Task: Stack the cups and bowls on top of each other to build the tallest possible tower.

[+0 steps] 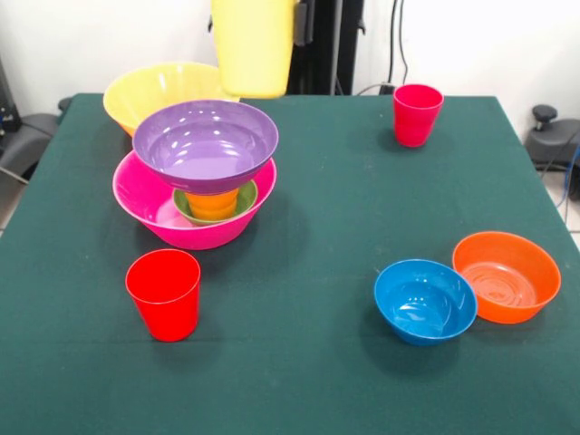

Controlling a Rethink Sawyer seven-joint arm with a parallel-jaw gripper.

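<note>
The tower [201, 177] stands at the left of the green-clothed counter [317, 272] — a wide purple plastic bowl [205, 142] on an orange cup [212, 203], in a small green bowl [188, 205], inside the big hot-pink bowl [145, 204]. Above hangs a yellow plastic cup [253, 45]; the pincer's state — closed on the cup.
</note>
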